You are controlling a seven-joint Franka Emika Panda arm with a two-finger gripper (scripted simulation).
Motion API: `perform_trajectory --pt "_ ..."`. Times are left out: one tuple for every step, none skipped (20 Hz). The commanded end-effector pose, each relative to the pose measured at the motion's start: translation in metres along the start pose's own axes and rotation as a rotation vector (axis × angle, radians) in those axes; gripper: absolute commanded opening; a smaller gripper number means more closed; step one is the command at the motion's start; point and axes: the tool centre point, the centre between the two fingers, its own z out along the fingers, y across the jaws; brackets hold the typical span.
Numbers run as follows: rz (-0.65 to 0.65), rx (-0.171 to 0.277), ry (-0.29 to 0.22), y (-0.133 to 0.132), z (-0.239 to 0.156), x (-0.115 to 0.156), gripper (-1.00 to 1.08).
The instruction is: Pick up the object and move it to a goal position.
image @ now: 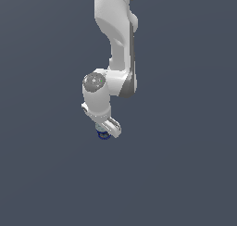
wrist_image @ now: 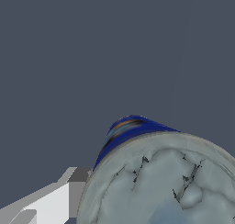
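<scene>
In the exterior view the white gripper (image: 104, 130) points down with the blue can (image: 102, 134) right under it, only part of its top and side peeking out, presumably so the fingers can straddle it for the lift. Whether they are pressed on it I cannot tell. The lower right of the wrist view is taken up by the can's silvery-grey top (wrist_image: 160, 186), one finger (wrist_image: 46, 202) beside it. The surface (image: 185, 174) is plain dark grey-blue, with no room visible.

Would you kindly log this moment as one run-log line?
phase: at grasp | hand: over the can, grip state unclear | can: blue side, silvery-grey top, mostly hidden beneath hand in exterior view | goal: not visible
</scene>
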Motion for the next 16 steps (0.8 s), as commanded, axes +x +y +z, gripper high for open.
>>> perform_trajectory --pt "-0.001 0.004 0.005 -0.01 -0.014 -0.005 -1.0" --pt "-0.001 0.004 0.005 -0.015 -0.021 -0.009 -1.0" --pt "-0.001 0.004 0.005 -0.02 -0.027 -0.012 -1.0" --pt "-0.001 0.003 0.005 -0.025 -0.035 -0.016 -1.0" --pt "-0.001 0.003 0.005 -0.031 -0.043 -0.02 -1.0" --pt "-0.001 0.003 0.005 -0.037 -0.051 -0.025 -1.0" --pt "-0.001 0.003 0.005 -0.043 -0.06 -0.029 -1.0" --pt "-0.001 0.003 0.005 -0.05 -0.069 -0.034 -1.0" --pt "-0.001 0.003 0.005 -0.057 -0.078 -0.039 -1.0" --pt "0.0 0.002 0.006 -0.064 -0.088 -0.044 -1.0" --pt "0.0 0.002 0.006 -0.071 -0.097 -0.049 -1.0" --pt "0.0 0.002 0.006 -0.078 -0.107 -0.054 -1.0" --pt "0.0 0.002 0.006 -0.085 -0.117 -0.059 -1.0" --pt "0.0 0.002 0.006 -0.092 -0.126 -0.064 -1.0" --pt "0.0 0.002 0.006 -0.099 -0.136 -0.069 -1.0" --pt "0.0 0.002 0.006 -0.106 -0.145 -0.074 -1.0"
